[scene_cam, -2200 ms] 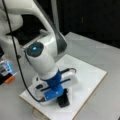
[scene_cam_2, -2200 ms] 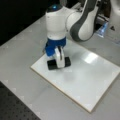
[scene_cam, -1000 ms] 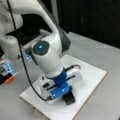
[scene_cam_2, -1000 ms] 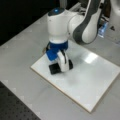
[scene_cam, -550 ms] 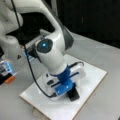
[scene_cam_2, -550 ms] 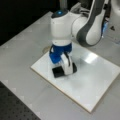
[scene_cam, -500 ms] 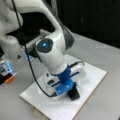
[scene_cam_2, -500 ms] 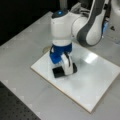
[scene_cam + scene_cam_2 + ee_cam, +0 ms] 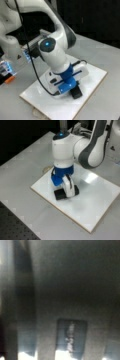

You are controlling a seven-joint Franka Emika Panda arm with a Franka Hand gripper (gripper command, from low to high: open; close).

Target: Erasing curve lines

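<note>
One gripper (image 9: pixel 72 88) is down on the white board (image 9: pixel 100 205) in both front views, clamped on the black eraser (image 9: pixel 61 193) pressed flat to the surface; curve lines aren't discernible, cannot tell where they lie relative to the eraser.

Grey desk against a dark backdrop

In both front views a smooth, pale grey desk (image 9: pixel 105 57) fills most of the scene, softly lit from above with a faint sheen. Beyond its far edge the background (image 9: pixel 90 17) is black and featureless. In a front view a dark perforated surface (image 9: pixel 15 225) lies along the desk's near left corner, dotted with regular small holes. The wrist view shows only blurred grey shapes.
</note>
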